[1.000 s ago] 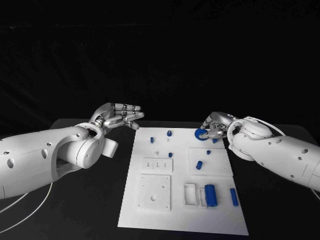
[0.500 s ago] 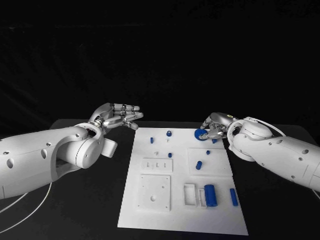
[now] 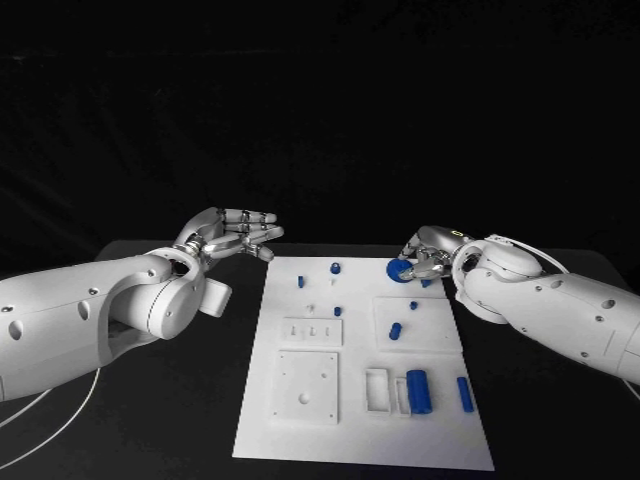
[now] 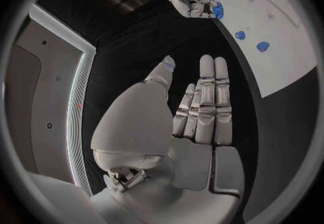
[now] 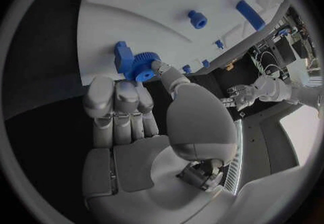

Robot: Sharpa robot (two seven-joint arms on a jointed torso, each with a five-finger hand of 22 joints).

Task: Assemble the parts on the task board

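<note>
Nothing has shifted since a second ago: the right hand point(image 3: 424, 262) still pinches the blue gear point(image 5: 142, 65) at the far right corner of the task board point(image 3: 349, 440), its flat face toward the palm. The left hand point(image 3: 234, 234) hovers off the board's far left corner, fingers straight and close together, holding nothing.

You've got a white board point(image 3: 365, 440) on a black bench point(image 3: 190, 420), dotted with small blue pieces point(image 3: 418, 389). Each robot hand is silver, left point(image 3: 231, 233) and right point(image 3: 423, 258), on white arms; there's a blue gear point(image 5: 141, 65) at the right one.
</note>
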